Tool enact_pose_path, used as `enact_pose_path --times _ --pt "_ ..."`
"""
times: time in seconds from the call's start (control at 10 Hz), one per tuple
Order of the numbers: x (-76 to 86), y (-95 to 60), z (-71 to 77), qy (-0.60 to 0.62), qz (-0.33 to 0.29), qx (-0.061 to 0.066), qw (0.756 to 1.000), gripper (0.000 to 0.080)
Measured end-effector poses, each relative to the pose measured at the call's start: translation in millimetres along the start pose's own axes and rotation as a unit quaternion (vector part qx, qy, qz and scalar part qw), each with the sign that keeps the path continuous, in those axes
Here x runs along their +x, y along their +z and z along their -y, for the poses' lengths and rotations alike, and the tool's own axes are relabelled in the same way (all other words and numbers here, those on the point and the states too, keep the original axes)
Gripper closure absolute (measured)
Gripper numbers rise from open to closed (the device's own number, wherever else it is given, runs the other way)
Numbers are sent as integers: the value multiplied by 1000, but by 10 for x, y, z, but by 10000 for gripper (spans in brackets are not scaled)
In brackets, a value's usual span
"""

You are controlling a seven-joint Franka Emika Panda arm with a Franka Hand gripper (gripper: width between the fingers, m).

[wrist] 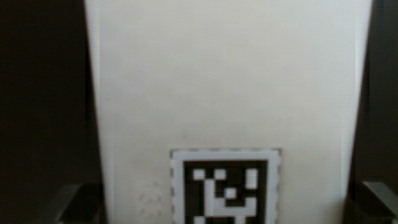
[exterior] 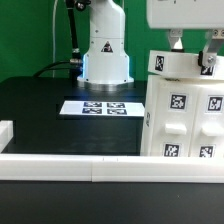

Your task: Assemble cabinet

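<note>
Wrist view, smooth white boxy cabinet point(wrist: 222, 95), square tag, tool point(wrist: 222, 205) fingers apart beside it.

One cabinet body point(exterior: 185, 105), one marker board point(exterior: 103, 107) bearing four tags, one long white rail point(exterior: 70, 164), one black table point(exterior: 50, 115).

No words, numbers or brand names are showing legibly anywhere. Square black-and-white marker tags are appearing: several on the cabinet body point(exterior: 185, 105), one on the white panel point(wrist: 222, 95) filling the wrist view, and four on the marker board point(exterior: 103, 107) near the table's middle.
</note>
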State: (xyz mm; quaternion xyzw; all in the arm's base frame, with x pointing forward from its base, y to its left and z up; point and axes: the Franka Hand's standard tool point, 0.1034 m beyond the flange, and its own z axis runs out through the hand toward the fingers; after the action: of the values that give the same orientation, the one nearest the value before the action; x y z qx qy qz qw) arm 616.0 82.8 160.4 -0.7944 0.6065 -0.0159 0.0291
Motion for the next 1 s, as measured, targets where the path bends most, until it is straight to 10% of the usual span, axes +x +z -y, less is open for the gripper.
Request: enact_pose_path --times 0.3,1.0 --pt "2 7 -4 -23 3 1 1000 19" --pt "-54 -226 86 -46 29 21 998 2"
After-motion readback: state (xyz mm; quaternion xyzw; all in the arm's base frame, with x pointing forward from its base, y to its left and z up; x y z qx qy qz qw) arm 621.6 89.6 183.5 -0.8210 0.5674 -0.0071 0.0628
